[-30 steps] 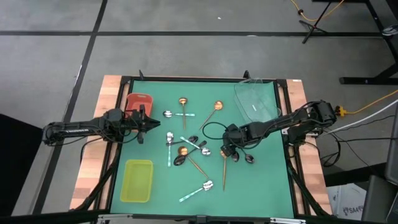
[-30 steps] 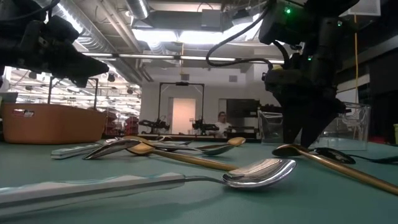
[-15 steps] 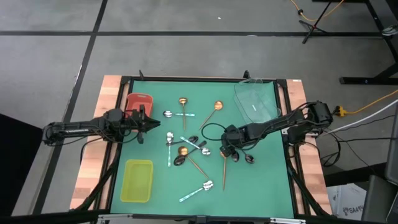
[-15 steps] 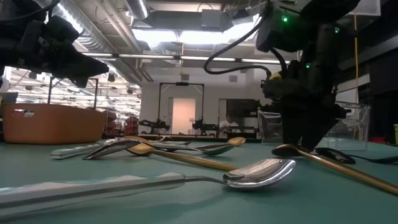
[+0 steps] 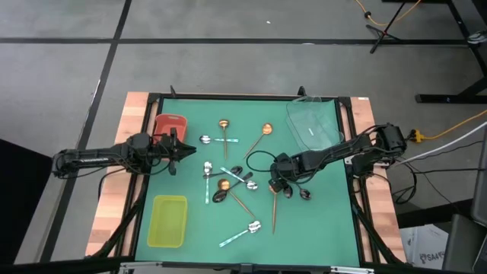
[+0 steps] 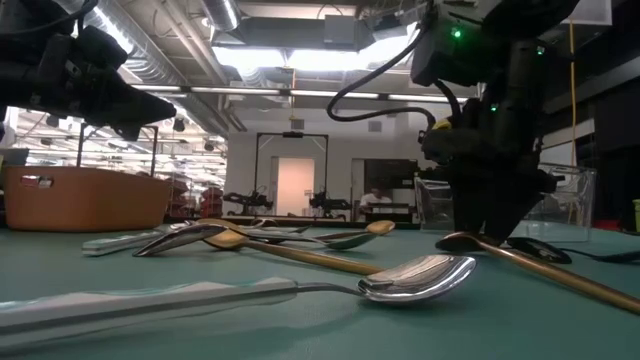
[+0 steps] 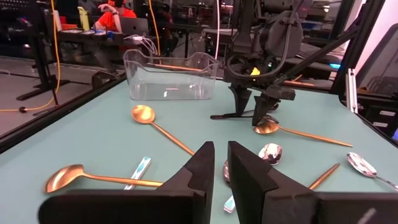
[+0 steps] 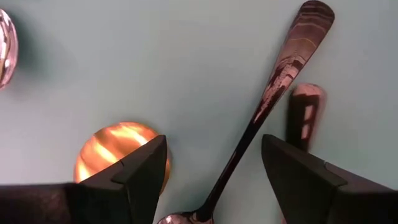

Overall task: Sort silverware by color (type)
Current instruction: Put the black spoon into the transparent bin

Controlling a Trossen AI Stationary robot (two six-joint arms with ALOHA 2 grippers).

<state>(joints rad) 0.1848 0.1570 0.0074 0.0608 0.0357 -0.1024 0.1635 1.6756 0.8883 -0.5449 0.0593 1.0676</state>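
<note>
Right gripper (image 5: 278, 185) low over the spoon cluster, fingers spread wide astride a black spoon (image 8: 273, 106).

Open green mat (image 5: 319, 228) toward the near edge and the near right corner; clear tray (image 5: 312, 122) tucked in the far right corner, red tray (image 5: 169, 125) at the far left, yellow-green tray (image 5: 168, 221) near left. Nothing pinched on the right: dark glossy handle lying between the two fingers, a copper spoon bowl (image 8: 118, 146) just beside one fingertip. Left gripper (image 5: 179, 151) hovering beside the red tray, fingers (image 7: 249, 177) nearly pressed together, empty. Remaining spoons scattered mid-mat: thin copper ones (image 5: 224, 129), mint-handled silver ones (image 5: 242, 233), shiny and smooth.
</note>
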